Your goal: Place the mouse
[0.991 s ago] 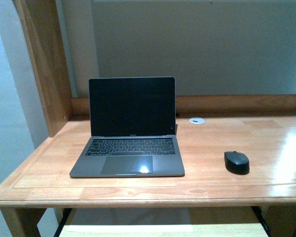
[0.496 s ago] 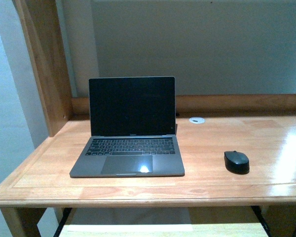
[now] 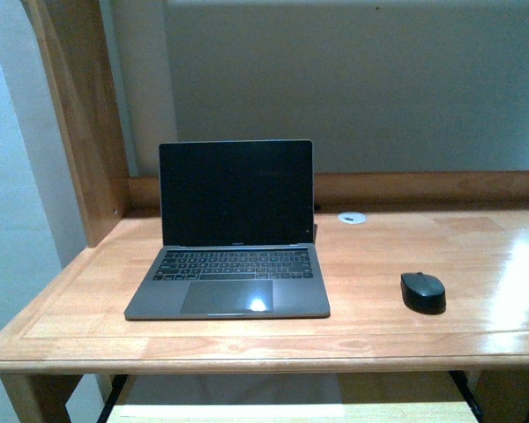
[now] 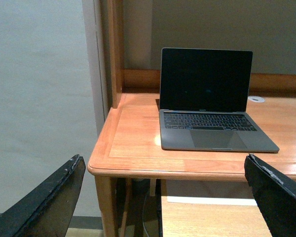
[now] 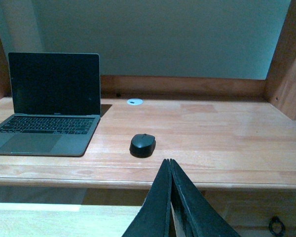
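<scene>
The mouse (image 3: 423, 292) sits alone on the wooden desk (image 3: 388, 256), at about four o'clock from the open grey laptop (image 3: 232, 231) and well apart from it. The left gripper (image 4: 163, 197) hangs off the desk's front edge, fingers spread wide and empty. The right gripper (image 5: 170, 197) is pressed closed on nothing, short of the mouse.

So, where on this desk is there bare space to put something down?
Widest free patch: the desk right of the mouse and behind it, up to the back rail. Also free: the strip between laptop and mouse, and the narrow band left of the laptop. Nothing is crowded; only the round grommet sits behind the laptop's right corner.
</scene>
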